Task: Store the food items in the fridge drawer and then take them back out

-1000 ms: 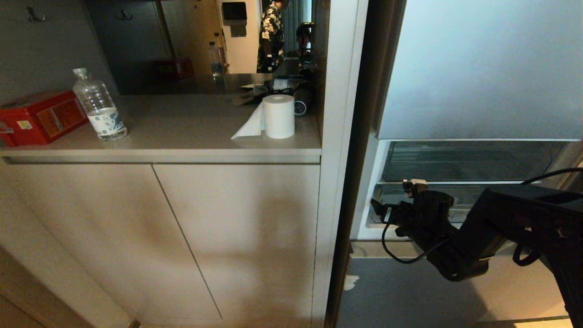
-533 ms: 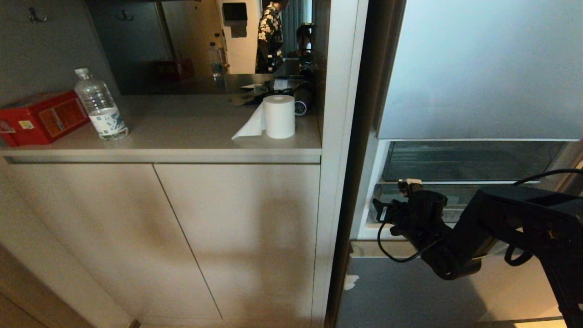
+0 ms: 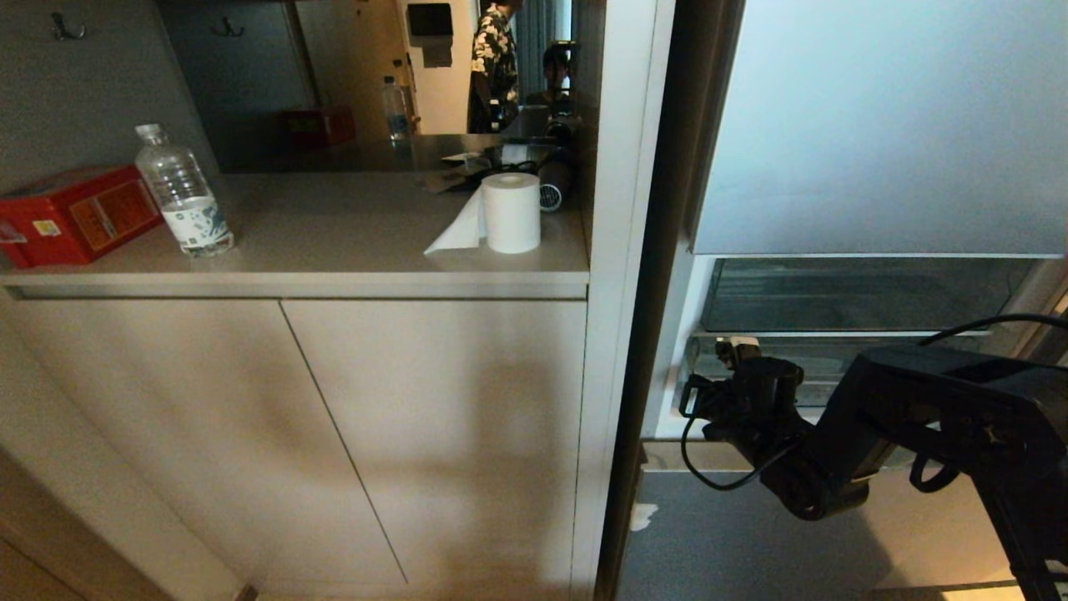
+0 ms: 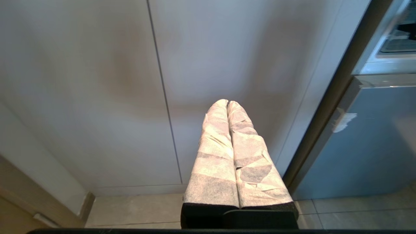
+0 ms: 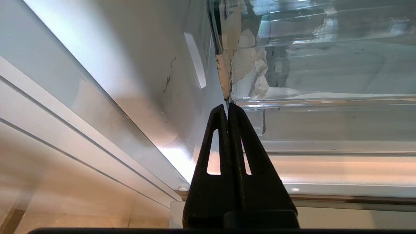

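Fridge drawer (image 5: 325,48) of clear plastic, wide and shallow, with torn white tape (image 5: 247,71) on its front corner, sitting just beyond the tips of the right gripper (image 5: 227,109) in the right wrist view. Cut off along one side of that view, so only the taped corner and part of the front wall visible; contents hard to make out through the glare, no round red fruit seen anywhere. In the head view, mostly masked by the black arm and right gripper (image 3: 722,392). Black fingers (image 5: 214,146) pressed fully together, nothing between them, tips right at the taped corner's lower edge; contact not certain. Long axis of the drawer running across the fridge opening, front wall facing the gripper. Left gripper (image 4: 227,104), wrapped in white tape, likewise closed and empty, parked before the pale cabinet doors (image 4: 97,81).
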`<state>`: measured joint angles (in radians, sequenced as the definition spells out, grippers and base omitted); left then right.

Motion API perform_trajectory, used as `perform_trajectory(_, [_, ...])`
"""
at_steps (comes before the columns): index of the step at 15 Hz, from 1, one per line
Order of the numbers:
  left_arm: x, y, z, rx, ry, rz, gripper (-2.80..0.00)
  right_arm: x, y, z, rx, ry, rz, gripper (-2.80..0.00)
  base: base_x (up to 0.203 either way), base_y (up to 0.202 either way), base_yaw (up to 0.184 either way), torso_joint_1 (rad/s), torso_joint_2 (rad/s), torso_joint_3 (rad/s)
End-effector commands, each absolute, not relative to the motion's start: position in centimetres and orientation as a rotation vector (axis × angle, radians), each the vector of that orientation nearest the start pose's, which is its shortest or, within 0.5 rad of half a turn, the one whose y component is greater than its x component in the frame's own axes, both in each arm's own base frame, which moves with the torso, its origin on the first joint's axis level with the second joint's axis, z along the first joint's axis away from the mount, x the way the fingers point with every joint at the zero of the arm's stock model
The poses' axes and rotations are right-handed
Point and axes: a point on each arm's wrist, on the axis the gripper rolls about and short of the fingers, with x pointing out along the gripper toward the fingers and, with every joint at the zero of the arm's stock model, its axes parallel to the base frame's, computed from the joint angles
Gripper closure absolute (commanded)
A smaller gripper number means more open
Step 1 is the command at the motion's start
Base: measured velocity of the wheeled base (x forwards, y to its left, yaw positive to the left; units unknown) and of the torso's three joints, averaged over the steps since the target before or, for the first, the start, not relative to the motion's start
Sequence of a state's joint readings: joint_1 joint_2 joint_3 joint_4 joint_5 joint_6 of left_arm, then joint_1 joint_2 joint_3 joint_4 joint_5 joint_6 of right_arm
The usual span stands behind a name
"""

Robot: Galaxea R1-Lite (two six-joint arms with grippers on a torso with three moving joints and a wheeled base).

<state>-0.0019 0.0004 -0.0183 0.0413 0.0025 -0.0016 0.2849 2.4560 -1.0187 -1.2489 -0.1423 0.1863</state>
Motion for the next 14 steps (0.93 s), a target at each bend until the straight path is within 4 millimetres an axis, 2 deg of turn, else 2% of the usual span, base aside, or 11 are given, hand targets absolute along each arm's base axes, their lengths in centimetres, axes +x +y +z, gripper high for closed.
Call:
perform_trajectory(1, [-2.4, 0.0, 7.6, -0.001, 0.021, 0.002, 0.00, 41.4, 12.0, 1.0, 0.150, 0.184, 0.127, 0.00, 0.000, 0.000, 0.000, 0.000, 0.00, 0.000])
perform_trajectory(3, [-2.4, 0.0, 7.6, -0.001, 0.021, 0.002, 0.00, 41.2, 11.9, 1.1, 0.151, 0.186, 0.122, 0.00, 0.000, 0.000, 0.000, 0.000, 0.00, 0.000])
perform_trajectory(6, [-2.4, 0.0, 7.6, -0.001, 0.021, 0.002, 0.00, 39.8, 11.6, 1.8, 0.151, 0.209, 0.123, 0.00, 0.000, 0.000, 0.000, 0.000, 0.00, 0.000])
perform_trajectory(11, [-2.4, 0.0, 7.6, -0.001, 0.021, 0.002, 0.00, 35.5, 10.4, 4.0, 0.173, 0.258, 0.118, 0.00, 0.000, 0.000, 0.000, 0.000, 0.00, 0.000])
perform_trajectory(14, [-2.4, 0.0, 7.6, -0.001, 0.021, 0.002, 0.00, 34.9, 9.8, 4.4, 0.194, 0.264, 0.104, 0.00, 0.000, 0.000, 0.000, 0.000, 0.00, 0.000])
